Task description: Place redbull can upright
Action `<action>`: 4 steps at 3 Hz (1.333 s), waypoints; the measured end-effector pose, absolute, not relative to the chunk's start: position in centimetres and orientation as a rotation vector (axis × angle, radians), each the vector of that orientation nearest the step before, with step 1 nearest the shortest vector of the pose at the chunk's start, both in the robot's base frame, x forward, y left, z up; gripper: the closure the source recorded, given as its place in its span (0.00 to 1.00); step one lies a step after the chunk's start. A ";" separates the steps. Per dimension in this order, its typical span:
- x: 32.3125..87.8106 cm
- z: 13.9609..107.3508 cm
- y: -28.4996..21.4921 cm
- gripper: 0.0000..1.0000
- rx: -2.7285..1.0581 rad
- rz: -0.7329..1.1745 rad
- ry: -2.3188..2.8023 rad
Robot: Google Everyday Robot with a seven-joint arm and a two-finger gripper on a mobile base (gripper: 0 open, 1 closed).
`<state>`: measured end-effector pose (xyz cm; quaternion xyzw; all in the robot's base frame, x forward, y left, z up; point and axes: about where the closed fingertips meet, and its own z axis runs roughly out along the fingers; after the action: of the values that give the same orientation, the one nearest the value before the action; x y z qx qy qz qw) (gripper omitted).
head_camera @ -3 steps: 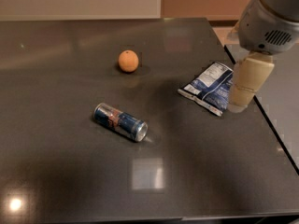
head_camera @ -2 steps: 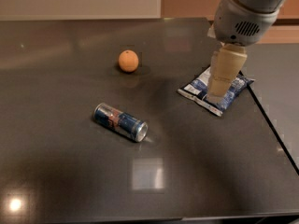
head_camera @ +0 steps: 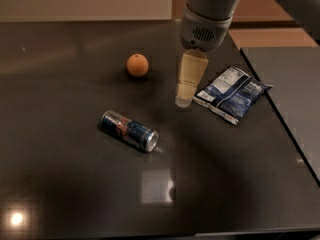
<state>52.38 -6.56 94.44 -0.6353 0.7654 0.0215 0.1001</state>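
Table (head_camera: 60,194) holds redbull can (head_camera: 129,130) sideways; claw (head_camera: 184,101) beside bag (head_camera: 232,93).

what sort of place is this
Probably an office break area or lab: a dark table holding a tipped redbull can, an orange and a snack bag, with the robot's tool hovering between orange and bag.

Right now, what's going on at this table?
A robot arm is working over a dark table. Its claw hangs above the surface between the orange and the blue snack bag. The redbull can lies on its side nearer the front, apart from the claw, so it has not yet been stood upright.
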 end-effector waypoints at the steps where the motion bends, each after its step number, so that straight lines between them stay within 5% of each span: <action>1: 52.8 92.9 -3.5 0.00 -1.837 0.122 2.322; 4: 50.5 89.9 3.5 0.00 -1.679 -0.023 2.470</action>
<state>50.51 3.49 89.90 -0.5605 0.8245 -0.0077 0.0775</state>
